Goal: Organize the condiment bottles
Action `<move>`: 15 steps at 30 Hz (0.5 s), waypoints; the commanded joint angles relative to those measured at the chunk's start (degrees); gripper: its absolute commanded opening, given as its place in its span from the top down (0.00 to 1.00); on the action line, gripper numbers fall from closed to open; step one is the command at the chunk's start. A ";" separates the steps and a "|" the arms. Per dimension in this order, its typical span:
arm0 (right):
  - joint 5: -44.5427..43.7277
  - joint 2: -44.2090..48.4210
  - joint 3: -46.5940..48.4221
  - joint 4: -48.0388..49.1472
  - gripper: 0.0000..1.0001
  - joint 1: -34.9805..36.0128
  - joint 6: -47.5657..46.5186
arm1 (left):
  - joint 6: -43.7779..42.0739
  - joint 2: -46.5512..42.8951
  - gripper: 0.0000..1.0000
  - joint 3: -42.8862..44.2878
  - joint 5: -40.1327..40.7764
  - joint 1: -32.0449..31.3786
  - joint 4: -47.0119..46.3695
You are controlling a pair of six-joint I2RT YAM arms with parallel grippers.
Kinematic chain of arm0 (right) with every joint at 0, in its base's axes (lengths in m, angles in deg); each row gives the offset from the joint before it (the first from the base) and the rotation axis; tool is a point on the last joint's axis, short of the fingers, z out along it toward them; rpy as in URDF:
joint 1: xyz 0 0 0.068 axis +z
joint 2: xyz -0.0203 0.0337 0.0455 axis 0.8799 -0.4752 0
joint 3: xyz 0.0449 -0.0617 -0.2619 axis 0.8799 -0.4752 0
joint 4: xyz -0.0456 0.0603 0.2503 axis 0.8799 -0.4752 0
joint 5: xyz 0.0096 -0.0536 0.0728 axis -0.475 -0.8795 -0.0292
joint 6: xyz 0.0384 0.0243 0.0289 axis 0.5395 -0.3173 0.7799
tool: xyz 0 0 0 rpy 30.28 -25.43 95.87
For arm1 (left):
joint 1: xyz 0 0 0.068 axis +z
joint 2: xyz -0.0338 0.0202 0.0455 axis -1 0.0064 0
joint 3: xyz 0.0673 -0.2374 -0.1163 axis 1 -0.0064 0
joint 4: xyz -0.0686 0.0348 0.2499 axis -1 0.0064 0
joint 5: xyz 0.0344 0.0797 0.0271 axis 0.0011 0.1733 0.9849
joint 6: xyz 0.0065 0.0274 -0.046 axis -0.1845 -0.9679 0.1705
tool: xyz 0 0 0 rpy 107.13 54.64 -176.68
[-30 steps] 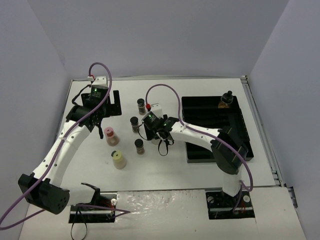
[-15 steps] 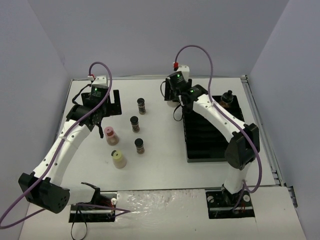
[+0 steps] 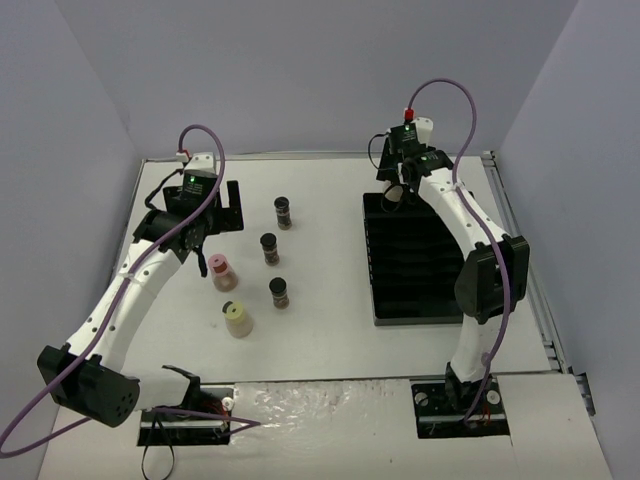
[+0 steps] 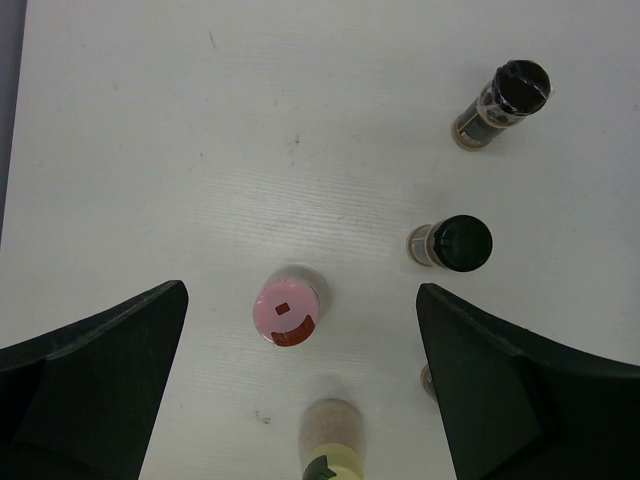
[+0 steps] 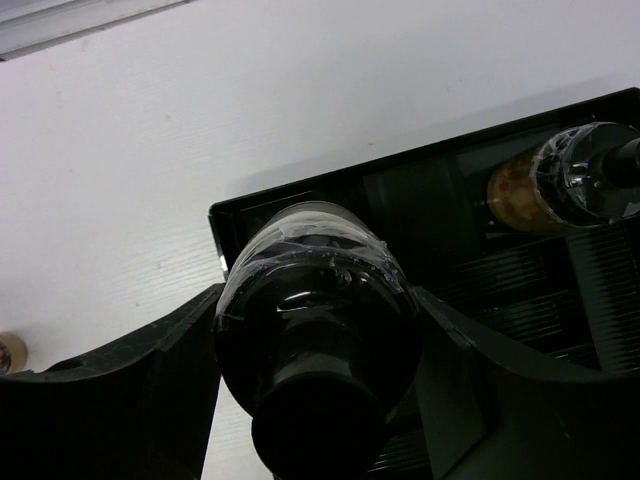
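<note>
Your right claw [image 5: 318, 300] grasping a clear black-capped jar [image 5: 310, 265] over the far-left corner of the black slotted tray [image 3: 430, 300], your left claw [image 4: 300, 295] released wide.

Nothing legible anywhere. The pink-capped jar [image 4: 288, 318] carries a red sticker [image 4: 291, 336] on its lid, no letters to make out. Well beyond it, a black-capped jar [image 4: 497, 103] wears a label band [image 4: 481, 113], too small to read.

Left pincer [image 4: 302, 298] stands wide open above the table [image 4: 200, 120]. Pink-capped jar [image 4: 287, 312] upright well below its fingers, touching neither. Pale-yellow-capped jar [image 4: 333, 445] at bottom edge. Two black-capped jars [image 4: 455, 243] stand apart, right.
</note>
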 commanded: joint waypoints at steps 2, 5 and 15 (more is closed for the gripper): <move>0.45 -1.41 1.94 4.49 1.00 -1.46 -0.13 | 0.52 -0.64 0.03 0.59 1.08 -0.29 -3.04; 1.26 -1.94 -0.97 7.70 1.00 -2.10 0.36 | 0.51 -0.64 0.03 0.59 1.02 -0.30 -3.04; 2.62 -3.84 -8.97 15.36 1.00 -2.55 2.39 | 0.41 -0.73 0.03 0.59 1.15 -0.32 -3.17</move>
